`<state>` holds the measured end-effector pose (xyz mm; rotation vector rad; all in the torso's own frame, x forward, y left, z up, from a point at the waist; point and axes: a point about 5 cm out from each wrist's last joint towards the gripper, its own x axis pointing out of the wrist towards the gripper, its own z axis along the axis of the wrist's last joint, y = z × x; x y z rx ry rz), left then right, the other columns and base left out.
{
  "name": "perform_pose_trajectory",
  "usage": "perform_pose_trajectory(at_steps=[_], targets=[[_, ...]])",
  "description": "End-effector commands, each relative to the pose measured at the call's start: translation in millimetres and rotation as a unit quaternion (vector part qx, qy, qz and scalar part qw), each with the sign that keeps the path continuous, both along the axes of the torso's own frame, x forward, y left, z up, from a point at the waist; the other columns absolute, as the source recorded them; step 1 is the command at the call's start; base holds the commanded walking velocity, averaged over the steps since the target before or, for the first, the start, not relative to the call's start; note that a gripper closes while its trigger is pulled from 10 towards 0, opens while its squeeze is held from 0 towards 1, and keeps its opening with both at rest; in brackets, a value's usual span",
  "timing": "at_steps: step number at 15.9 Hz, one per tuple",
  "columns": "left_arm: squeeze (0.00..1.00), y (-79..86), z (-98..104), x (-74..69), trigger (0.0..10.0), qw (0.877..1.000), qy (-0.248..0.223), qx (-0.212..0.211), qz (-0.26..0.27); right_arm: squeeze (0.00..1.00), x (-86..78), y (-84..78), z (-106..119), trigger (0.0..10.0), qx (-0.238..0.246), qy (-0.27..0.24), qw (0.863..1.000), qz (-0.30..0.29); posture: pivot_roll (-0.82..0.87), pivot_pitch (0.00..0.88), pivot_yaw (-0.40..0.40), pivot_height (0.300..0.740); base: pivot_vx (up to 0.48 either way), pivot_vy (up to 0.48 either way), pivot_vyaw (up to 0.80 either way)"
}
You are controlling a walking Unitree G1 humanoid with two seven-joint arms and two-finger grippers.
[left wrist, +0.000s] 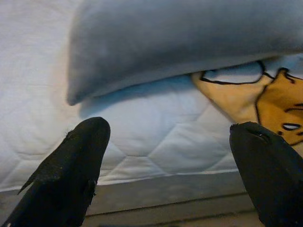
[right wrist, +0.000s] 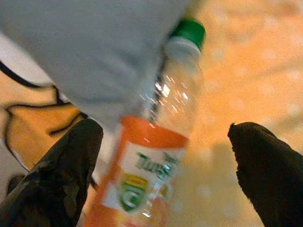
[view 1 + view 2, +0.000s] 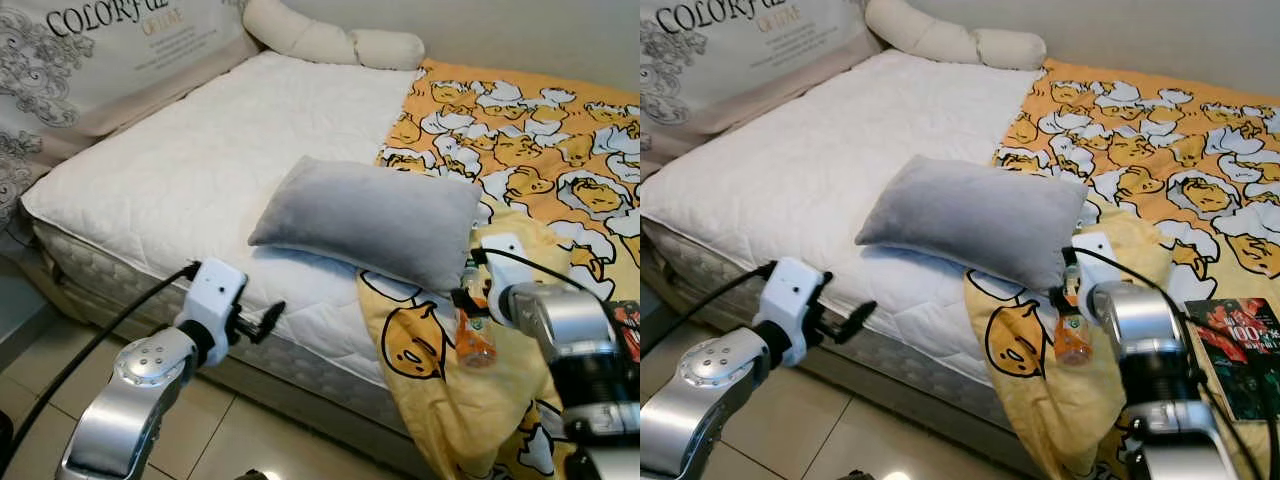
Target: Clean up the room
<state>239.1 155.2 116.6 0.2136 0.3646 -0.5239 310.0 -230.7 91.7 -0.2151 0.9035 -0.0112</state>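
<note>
A clear plastic bottle with an orange label and green cap rests against the yellow duck-print blanket at the bed's front edge, its cap by the corner of a grey pillow. My right gripper is open, its fingers wide on either side of the bottle without touching it. My left gripper is open too, held in front of the white mattress edge and pointing toward the pillow's left end.
A cream bolster lies at the head of the bed. A dark book lies on the blanket at the right. A printed cover leans along the bed's left side. Tiled floor lies below the bed edge.
</note>
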Motion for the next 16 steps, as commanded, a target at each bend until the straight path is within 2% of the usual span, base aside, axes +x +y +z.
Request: perform_pose_trajectory(at_steps=[1,4,5,6,8,9,10,11,12,13,16], targets=[[1.00,-2.6,3.3,-1.3,10.0,1.000,0.007,0.000,-0.017,1.00,-1.3,-4.2,-1.7,10.0,-0.008,0.024,1.000,-0.004,-0.01,0.000,-0.003,0.740,0.000,0.000,0.00],[1.00,-1.7,2.5,-3.6,10.0,1.000,0.021,0.002,-0.021,1.00,-9.2,-5.4,-17.0,10.0,-0.006,0.067,0.998,-0.008,-0.01,0.000,0.000,0.740,0.000,0.000,0.00],[1.00,-2.1,2.5,-4.7,10.0,0.999,0.026,0.003,-0.023,0.10,-12.6,-5.2,-27.6,10.0,0.004,0.084,0.996,-0.018,-0.02,0.000,0.002,0.740,0.000,0.000,0.00],[1.00,-2.4,2.5,-5.4,10.0,0.999,0.030,0.002,-0.026,0.00,-13.9,-4.1,-33.3,10.0,0.010,0.091,0.996,-0.022,-0.01,0.000,0.003,0.740,0.000,0.000,0.00],[1.00,-2.5,2.0,-8.1,10.0,0.998,0.043,0.001,-0.034,0.00,-16.2,0.7,-47.0,10.0,0.029,0.105,0.993,-0.035,0.00,0.000,0.002,0.740,0.000,0.000,0.00],[0.96,-1.6,1.8,-9.8,10.0,0.998,0.050,0.002,-0.039,0.00,-16.6,2.4,-50.0,10.0,0.033,0.110,0.993,-0.036,0.00,0.000,0.002,0.740,0.000,0.000,0.00],[0.76,-0.3,1.6,-11.6,10.0,0.998,0.055,0.003,-0.042,0.00,-16.5,3.8,-51.9,10.0,0.041,0.113,0.992,-0.043,0.00,0.000,0.004,0.740,0.000,0.000,0.00],[0.67,0.4,1.4,-13.2,10.0,0.997,0.060,0.003,-0.045,0.00,-14.9,4.4,-52.6,6.9,0.047,0.110,0.992,-0.049,0.01,0.000,0.000,0.740,0.000,0.000,0.00],[0.59,0.7,1.6,-13.8,10.0,0.997,0.062,0.003,-0.045,0.00,-13.7,4.4,-52.8,2.8,0.049,0.107,0.992,-0.052,0.01,0.000,0.000,0.740,0.000,0.000,0.00],[0.51,1.3,1.8,-14.8,10.0,0.997,0.064,0.003,-0.046,0.00,-11.8,4.1,-52.8,0.0,0.049,0.102,0.992,-0.056,0.01,0.000,-0.001,0.740,0.000,0.000,0.00],[0.49,1.4,1.3,-17.6,10.0,0.996,0.074,-0.003,-0.049,0.00,-9.6,3.0,-51.8,0.0,0.054,0.095,0.992,-0.061,0.01,0.000,-0.001,0.740,0.000,0.000,0.00]])
